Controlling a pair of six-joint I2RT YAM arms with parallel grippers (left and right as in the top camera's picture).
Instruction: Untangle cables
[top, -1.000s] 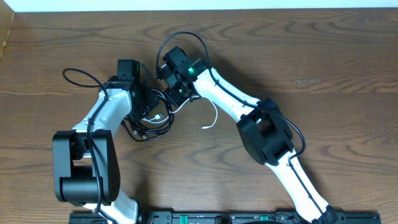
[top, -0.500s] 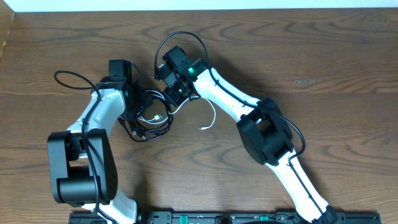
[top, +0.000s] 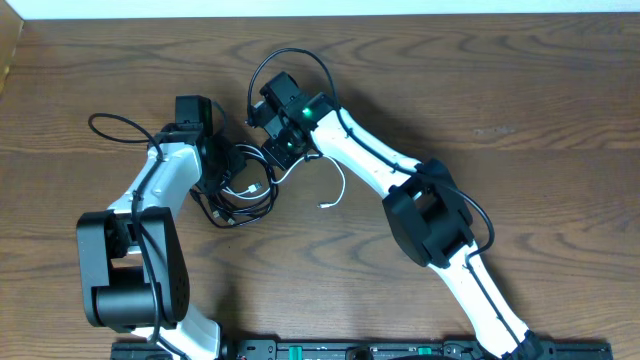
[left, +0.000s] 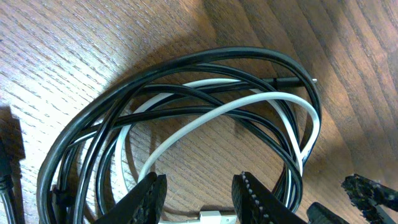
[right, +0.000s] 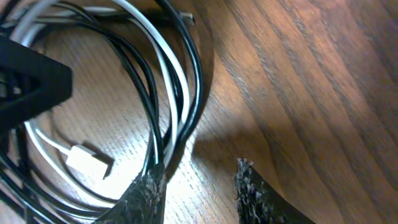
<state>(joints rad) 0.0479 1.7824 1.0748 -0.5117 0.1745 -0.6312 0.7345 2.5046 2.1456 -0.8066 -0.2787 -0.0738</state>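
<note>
Wood table (top: 520, 90) is carrying the tangle: black cables (left: 249, 55) and white cable (left: 267, 98) are lying coiled together between the two arms. Left gripper (left: 199, 183) is sitting low over the coil, fingers apart, straddling the white plug (left: 214, 218). Right gripper (right: 196, 171) is standing with fingers apart, one touching the black loop.

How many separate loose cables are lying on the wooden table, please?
3: two black cables coiled left of centre; white cable looped through them. Others may be hidden.

Black cables (left: 249, 55), white cable (left: 273, 96), brown woodgrain table (left: 93, 37)
</note>
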